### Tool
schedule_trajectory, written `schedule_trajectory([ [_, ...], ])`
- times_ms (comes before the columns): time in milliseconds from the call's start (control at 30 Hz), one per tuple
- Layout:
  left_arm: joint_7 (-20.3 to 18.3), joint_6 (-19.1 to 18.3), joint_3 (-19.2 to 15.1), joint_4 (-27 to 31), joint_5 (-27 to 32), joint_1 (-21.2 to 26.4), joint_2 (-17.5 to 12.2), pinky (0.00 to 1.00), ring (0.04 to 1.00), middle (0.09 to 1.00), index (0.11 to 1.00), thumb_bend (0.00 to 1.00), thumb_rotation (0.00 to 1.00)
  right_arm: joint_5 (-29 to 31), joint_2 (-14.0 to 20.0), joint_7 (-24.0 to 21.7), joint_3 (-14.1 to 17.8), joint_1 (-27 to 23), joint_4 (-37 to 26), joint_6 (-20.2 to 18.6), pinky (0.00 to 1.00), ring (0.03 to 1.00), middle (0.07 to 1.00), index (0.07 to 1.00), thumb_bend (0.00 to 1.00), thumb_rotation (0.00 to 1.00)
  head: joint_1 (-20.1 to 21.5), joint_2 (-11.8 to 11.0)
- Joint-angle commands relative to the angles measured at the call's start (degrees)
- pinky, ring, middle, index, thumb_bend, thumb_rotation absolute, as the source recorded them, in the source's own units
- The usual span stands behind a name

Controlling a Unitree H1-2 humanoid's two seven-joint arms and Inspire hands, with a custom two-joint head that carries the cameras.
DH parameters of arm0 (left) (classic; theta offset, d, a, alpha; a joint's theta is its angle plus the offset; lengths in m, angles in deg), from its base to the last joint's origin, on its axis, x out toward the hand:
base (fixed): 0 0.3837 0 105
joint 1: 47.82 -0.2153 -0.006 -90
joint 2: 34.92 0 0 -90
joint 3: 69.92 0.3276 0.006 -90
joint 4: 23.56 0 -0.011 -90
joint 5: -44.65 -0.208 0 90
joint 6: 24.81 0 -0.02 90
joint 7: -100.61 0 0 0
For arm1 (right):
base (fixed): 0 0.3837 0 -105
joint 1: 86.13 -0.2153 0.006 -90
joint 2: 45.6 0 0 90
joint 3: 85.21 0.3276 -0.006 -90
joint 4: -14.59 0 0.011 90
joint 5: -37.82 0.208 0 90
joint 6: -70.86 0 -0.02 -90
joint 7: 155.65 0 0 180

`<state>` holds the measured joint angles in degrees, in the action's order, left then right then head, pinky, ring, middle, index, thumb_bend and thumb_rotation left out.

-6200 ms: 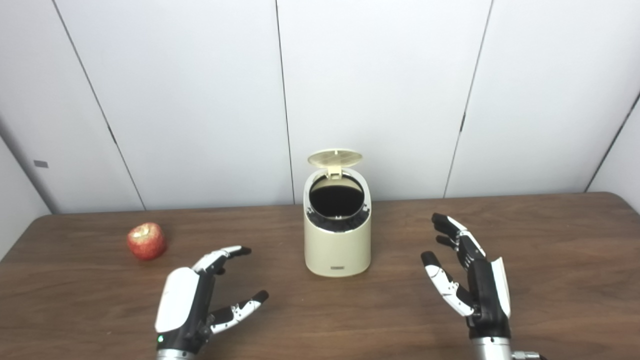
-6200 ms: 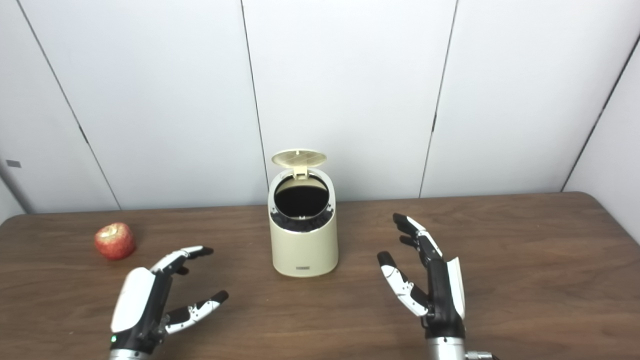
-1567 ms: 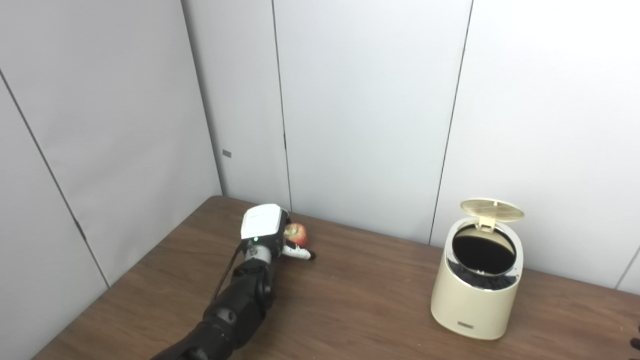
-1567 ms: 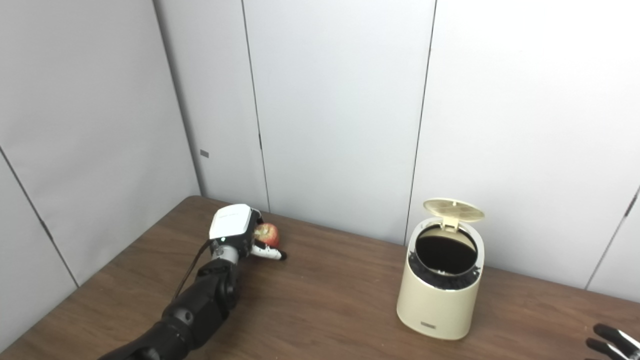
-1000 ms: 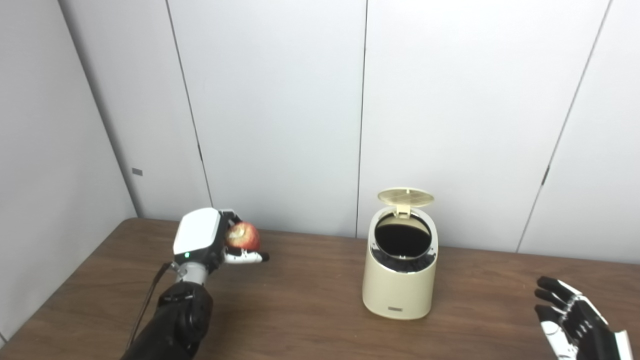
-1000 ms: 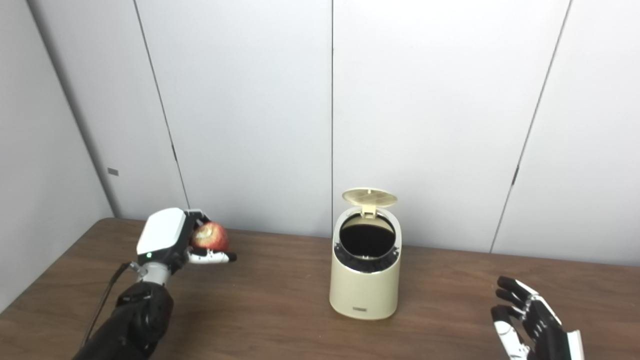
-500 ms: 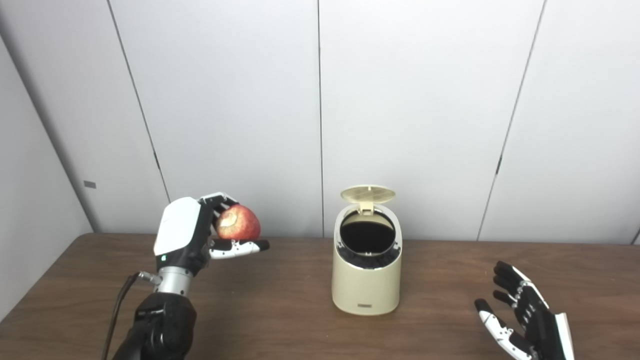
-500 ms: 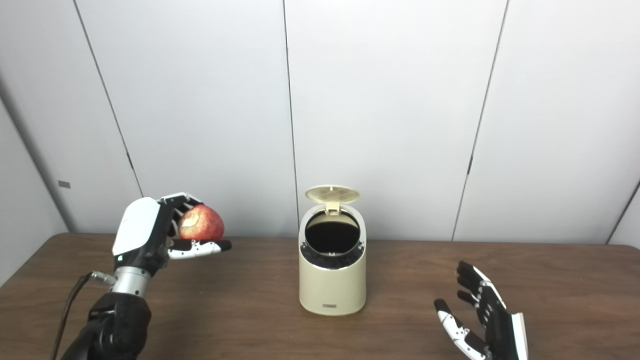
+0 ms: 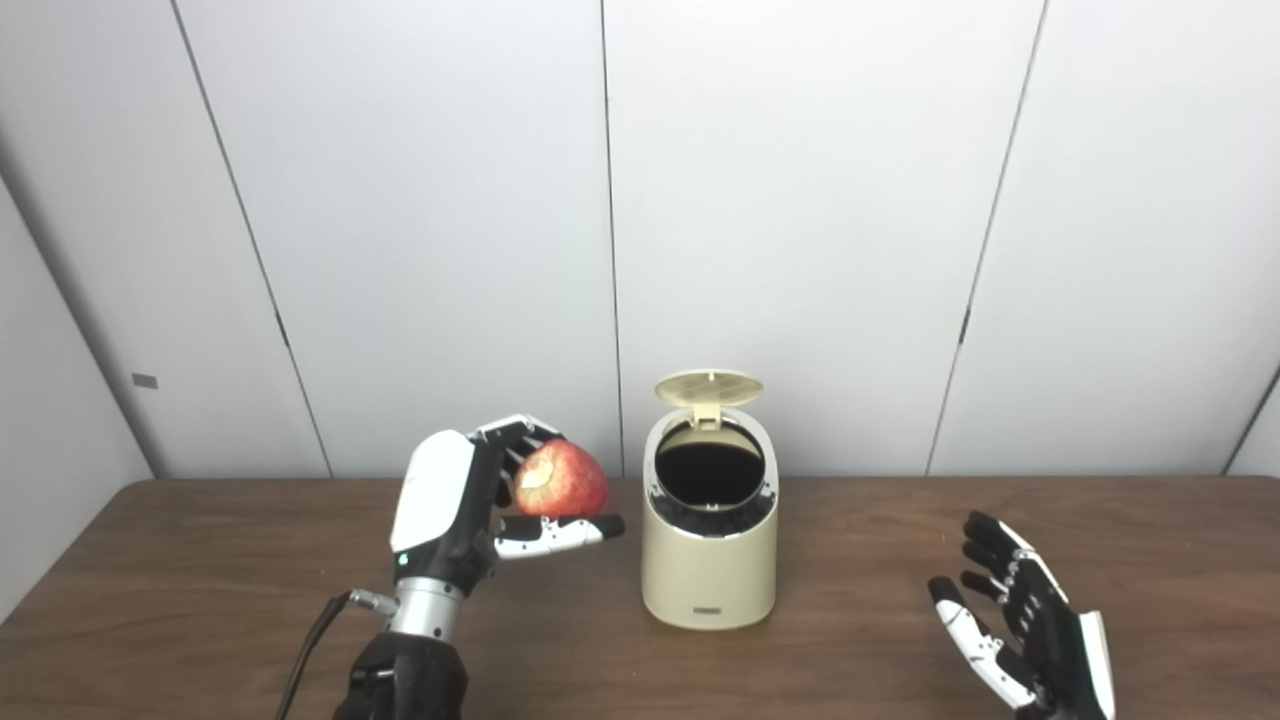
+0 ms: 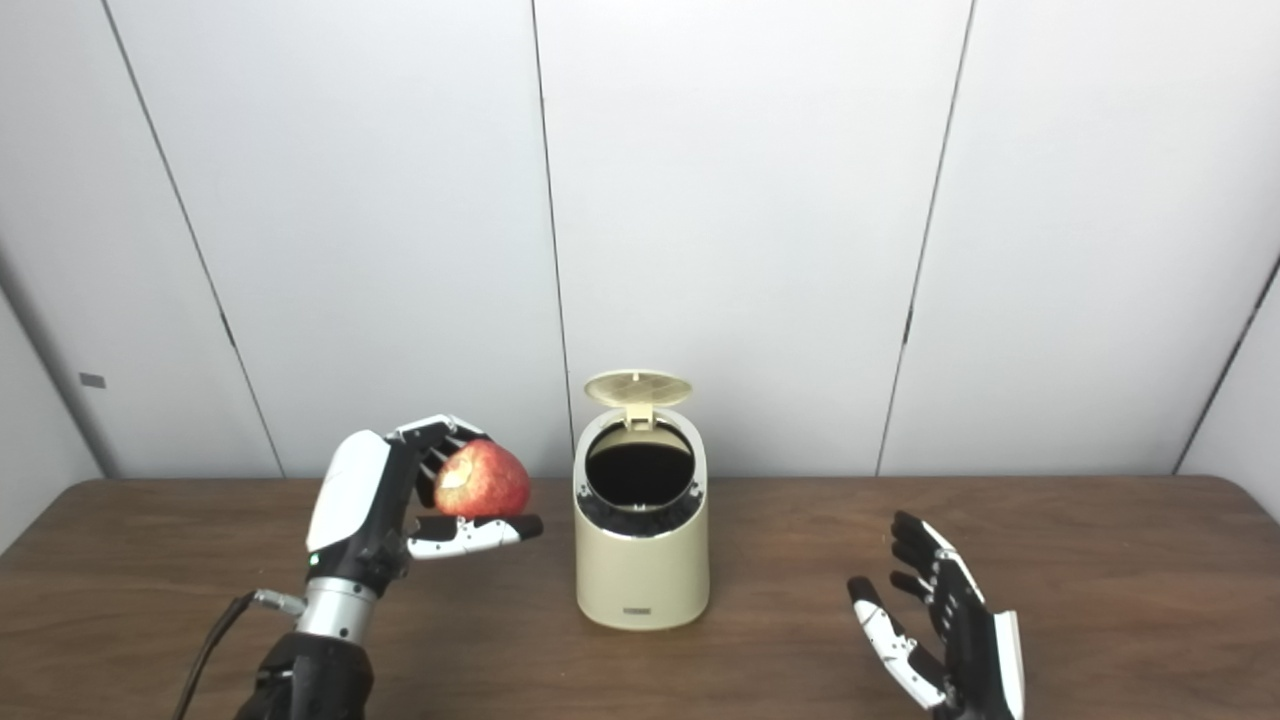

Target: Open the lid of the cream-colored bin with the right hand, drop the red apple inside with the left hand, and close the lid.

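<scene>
Red apple (image 9: 560,478) sits clasped in the left hand (image 9: 470,500), raised just beside the cream-colored plastic bin (image 9: 709,530), whose lid (image 9: 709,386) stands open for the drop; right hand (image 9: 1030,625) waits spread, empty.

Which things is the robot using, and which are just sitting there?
Using: apple, held up in the left hand; bin with its lid up; right hand, open and waiting.
Just there: table, wall panels.

head-height pair, facing wall; shared table (image 9: 200,600)
</scene>
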<state>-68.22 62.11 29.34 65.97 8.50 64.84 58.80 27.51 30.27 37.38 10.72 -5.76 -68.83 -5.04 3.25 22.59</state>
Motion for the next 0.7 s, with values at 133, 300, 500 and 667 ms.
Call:
schedule_trajectory([
  [133,4.2,4.17,1.12,-2.19,-2.31,2.69,2.83,0.27,0.386,0.461,0.51,0.5,0.0,0.36,-1.61,1.62,-0.76,-1.45,6.68,4.07,0.74,0.813,0.817,0.801,0.22,0.26,0.47,-1.13],
  [300,6.19,5.49,2.18,-3.83,-4.31,3.28,4.01,0.27,0.387,0.465,0.507,0.5,0.0,0.5,-1.84,1.86,-1.18,-2.11,8.25,5.1,0.74,0.812,0.817,0.802,0.21,0.27,1.13,-1.69],
  [500,10.29,7.49,3.11,-5.72,-6.9,3.84,5.48,0.27,0.401,0.468,0.496,0.5,0.0,-0.23,-2.34,2.77,-1.57,-2.2,8.53,5.22,0.73,0.807,0.817,0.804,0.22,0.32,1.7,-1.91],
  [667,13.57,10.15,3.1,-6.14,-6.61,3.47,6.72,0.31,0.431,0.464,0.486,0.51,0.0,-0.53,-2.49,3.29,-1.91,-2.03,8.08,5.27,0.73,0.804,0.818,0.804,0.23,0.3,1.79,-1.94],
])
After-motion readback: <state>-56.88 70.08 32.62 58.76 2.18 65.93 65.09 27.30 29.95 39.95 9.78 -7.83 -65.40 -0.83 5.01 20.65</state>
